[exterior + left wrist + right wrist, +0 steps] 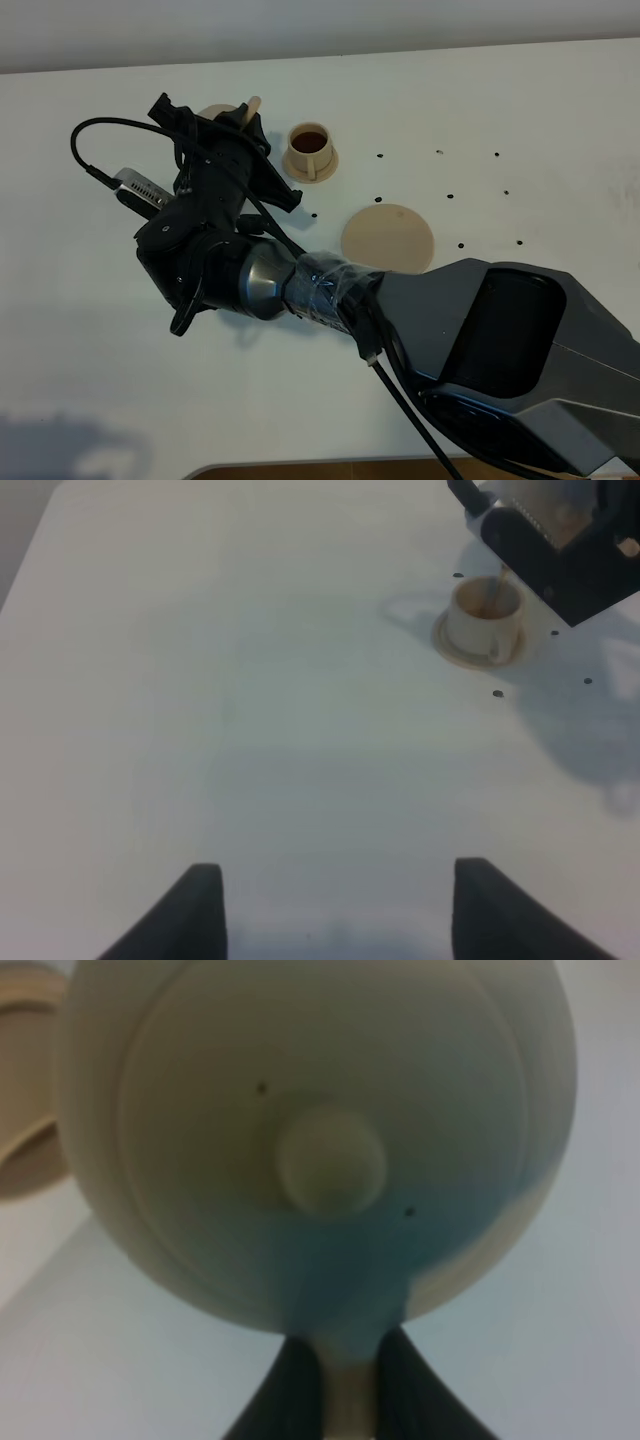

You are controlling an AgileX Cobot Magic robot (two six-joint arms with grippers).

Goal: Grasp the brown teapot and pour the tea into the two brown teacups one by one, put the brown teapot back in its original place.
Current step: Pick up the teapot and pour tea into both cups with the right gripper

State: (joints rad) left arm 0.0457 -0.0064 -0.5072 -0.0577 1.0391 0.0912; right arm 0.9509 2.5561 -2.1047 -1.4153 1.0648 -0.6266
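Nearest, leave the left gripper [335,910] idle: hangs low over the white table [250,730], fingertips spread wide, clasping nothing. No role for it in this step, by the look of things.

Next out, note the round saucer [388,238], flat and bare, just beside the right forearm [330,290]. Take it as the teapot's home and plan the return path toward it.

A little farther, pass the right-hand teacup [310,148], upright on its small base, dark tea inside already. Probably needs no more.

Farthest, across on the left side, find the right gripper [345,1400] pinched fully shut on the loop handle of the brown teapot [320,1110]. Carries the pot aloft and tipped forward, lid knob [330,1160] facing the wrist camera. Looks mid-pour over the left-hand teacup [485,618]: see the thin brown tea stream [501,582] dropping into its mouth in the left wrist view.

To do this pour well: hold the tilt steady and modest, aiming for a thin stream landing inside the rim, not on the little base under the cup. Mind the lid; appears unsecured and risks sliding off under a steeper tip. Avoid any sideways wrist twist, given so narrow a pinch on the handle. Cannot read the fill level from here, so judge it against the other cup. End by rolling the pot back upright above the cup before moving off, sparing the table drips.
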